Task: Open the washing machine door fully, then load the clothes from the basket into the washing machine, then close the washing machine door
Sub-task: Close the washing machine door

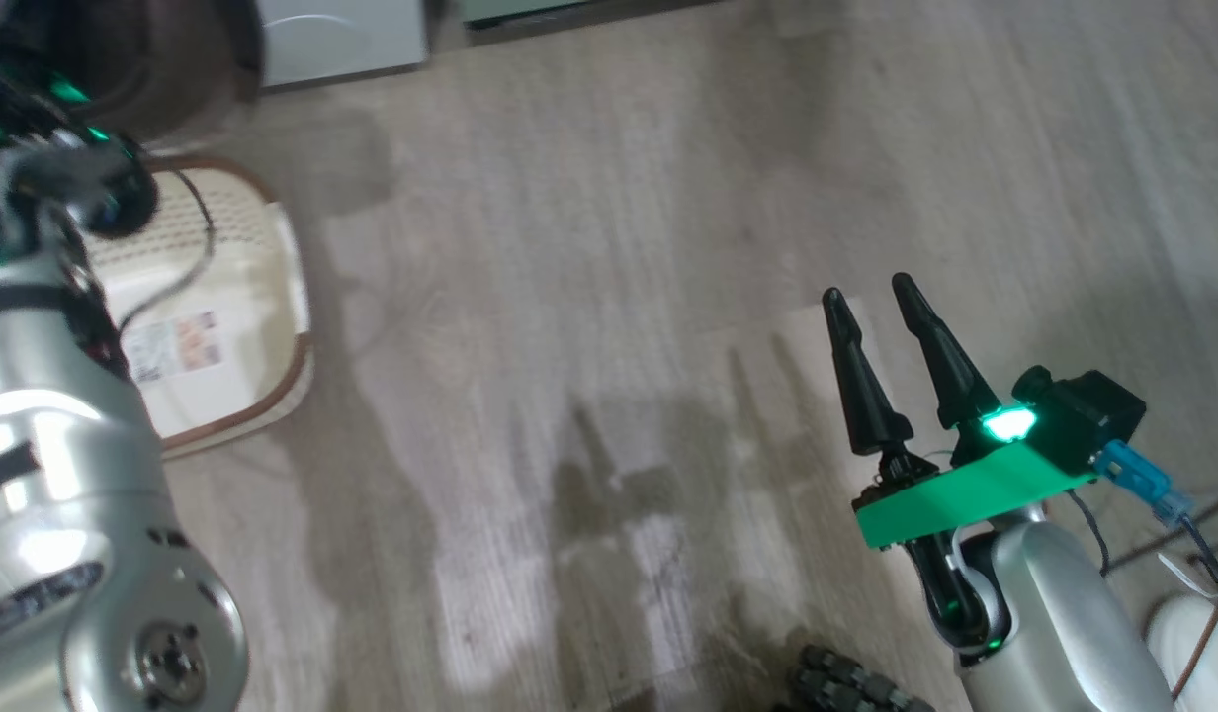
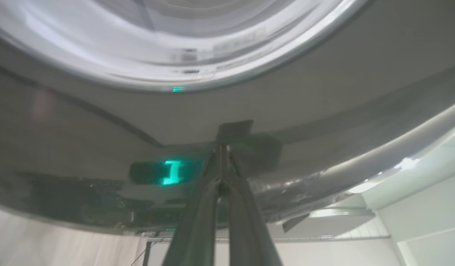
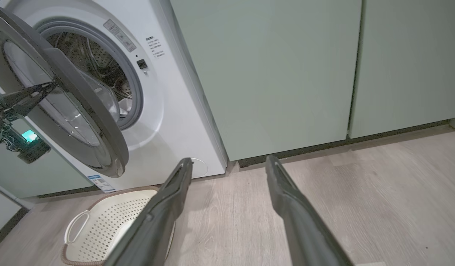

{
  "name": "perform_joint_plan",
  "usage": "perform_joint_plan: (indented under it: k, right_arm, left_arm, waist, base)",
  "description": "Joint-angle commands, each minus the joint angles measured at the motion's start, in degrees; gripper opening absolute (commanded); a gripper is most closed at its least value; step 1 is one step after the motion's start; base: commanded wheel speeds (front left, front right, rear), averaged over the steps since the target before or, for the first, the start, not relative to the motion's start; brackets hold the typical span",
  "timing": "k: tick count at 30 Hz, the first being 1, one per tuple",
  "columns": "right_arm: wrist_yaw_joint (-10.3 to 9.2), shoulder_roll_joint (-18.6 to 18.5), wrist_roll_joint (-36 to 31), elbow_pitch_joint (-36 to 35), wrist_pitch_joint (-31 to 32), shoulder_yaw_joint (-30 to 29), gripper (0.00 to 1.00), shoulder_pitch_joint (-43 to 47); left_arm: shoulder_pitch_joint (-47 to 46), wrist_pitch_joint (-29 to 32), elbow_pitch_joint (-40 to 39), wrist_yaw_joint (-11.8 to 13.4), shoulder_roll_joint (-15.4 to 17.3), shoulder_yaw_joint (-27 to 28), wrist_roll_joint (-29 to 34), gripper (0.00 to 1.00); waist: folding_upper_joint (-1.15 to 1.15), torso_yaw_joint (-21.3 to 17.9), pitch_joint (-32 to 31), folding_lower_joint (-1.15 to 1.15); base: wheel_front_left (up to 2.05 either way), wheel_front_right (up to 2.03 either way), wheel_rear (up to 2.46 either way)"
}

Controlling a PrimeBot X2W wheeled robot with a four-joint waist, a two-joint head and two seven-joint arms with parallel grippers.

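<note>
Right gripper (image 3: 228, 159), nearest, hangs over the floor (image 3: 360, 192), fingers spread and empty, well right of the work. To its left, at the foot of the washing machine (image 3: 175, 111), the basket (image 3: 116, 193) presents a bare perforated bottom. Beyond, the washing machine door (image 3: 108, 146) stands half open, angled out from the front. The left gripper (image 2: 221, 147), fingers pinched together on nothing, touches the door's outer black rim. The door screens much of the drum, so clothes cannot be made out there.
</note>
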Motion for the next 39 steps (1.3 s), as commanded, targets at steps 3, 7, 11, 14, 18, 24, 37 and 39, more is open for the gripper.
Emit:
perform_joint_plan:
  k: [3,7,11,14,18,24,37,39]
  right_arm:
    - [0.0,0.6,0.7,-2.0,-0.4,1.1,1.0,0.6]
    - [0.0,0.7,1.0,-1.9,-0.4,1.4,1.0,0.7]
    - [0.0,0.8,1.5,-1.6,-0.4,2.0,1.0,0.6]
    - [0.0,0.9,2.5,-1.6,-0.4,2.6,1.0,0.5]
    - [0.0,0.9,3.5,-1.5,-0.4,3.3,1.0,0.7]
    - [0.0,0.9,3.6,-1.5,-0.4,2.6,1.0,1.1]
    - [0.0,0.8,-0.3,-1.4,-0.4,-3.4,1.0,3.5]
    - [0.0,0.4,-0.6,-1.4,-0.4,-4.3,1.0,4.2]
  left_arm:
    - [-4.0,-4.4,-0.8,-0.1,2.0,0.9,-0.1,0.0]
    - [-6.5,-7.0,0.1,-0.1,2.4,0.7,-0.4,0.0]
    - [-9.5,-10.3,2.4,-0.1,3.5,-0.2,-0.2,0.0]
    - [-11.0,-12.5,4.3,-0.1,4.5,-1.0,0.5,0.0]
    - [-12.6,-14.5,6.5,-0.1,5.9,-1.9,0.9,0.0]
    - [-11.6,-14.7,7.2,-0.1,6.5,-3.6,0.1,0.0]
    - [15.8,-1.3,-7.6,-0.1,2.3,-14.1,-5.8,0.0]
    - [21.1,0.1,-11.2,-0.1,2.1,-17.0,-5.4,0.0]
  waist:
    - [0.0,-4.0,1.0,0.0]
    - [0.0,-5.9,1.5,0.0]
    - [0.0,-8.6,2.1,0.0]
    - [0.0,-10.0,2.3,0.0]
    - [0.0,-11.4,2.3,0.0]
    - [0.0,-10.8,1.1,0.0]
    - [0.0,1.2,-10.2,0.0]
    - [0.0,3.6,-12.4,0.0]
  base:
    - [0.0,0.0,0.0]
    - [0.0,0.0,0.0]
    - [0.0,0.0,0.0]
    - [0.0,0.0,0.0]
    - [0.0,0.0,0.0]
    - [0.0,0.0,0.0]
    - [0.0,0.0,0.0]
    - [0.0,0.0,0.0]
